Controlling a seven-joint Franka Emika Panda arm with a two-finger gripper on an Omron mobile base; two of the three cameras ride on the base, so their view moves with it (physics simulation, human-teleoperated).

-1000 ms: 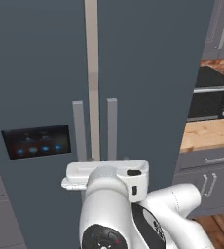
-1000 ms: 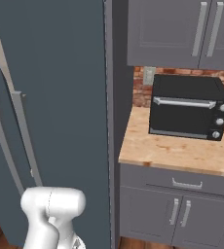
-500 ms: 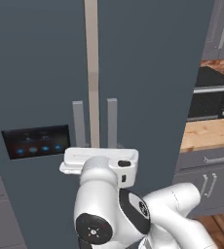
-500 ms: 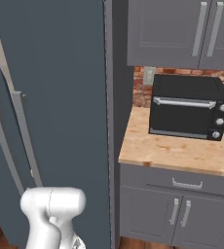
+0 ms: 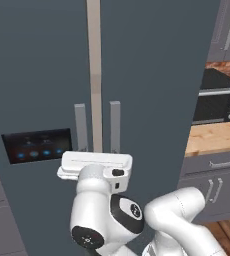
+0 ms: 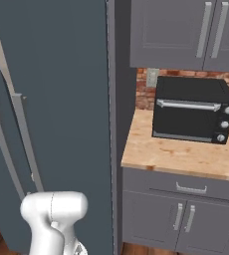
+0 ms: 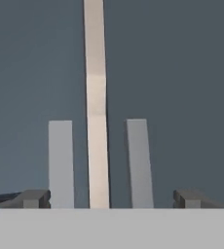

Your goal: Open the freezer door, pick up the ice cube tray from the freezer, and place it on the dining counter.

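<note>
Freezer [image 5: 152, 75] is fully closed, both doors flush either side of the beige centre strip [image 5: 94, 75]. Freezer door [image 5: 37, 90] sits left of that strip, with its black control panel [image 5: 37, 145] lit blue and its grey bar handle [image 5: 80, 127] just beside the strip. The plain door's handle [image 5: 115, 126] mirrors it on the strip's right. Hand [image 7: 109, 198] is spread wide, aimed square at the strip: in the hand view the left fingertip [image 7: 33, 198] sits outside the freezer door's handle [image 7: 60, 163] and the right fingertip [image 7: 192, 198] well outside the other handle [image 7: 140, 163], so both handles and the strip fall between the fingers. Hand is gripping nothing; can't tell how far off the door face it is. Ice cube tray isn't exposed, doors shut. Right of the freezer: wood-topped bench [image 6: 186, 157] carrying a black toaster oven [image 6: 191, 109], grey cabinets [image 6: 186, 30] above it.
</note>
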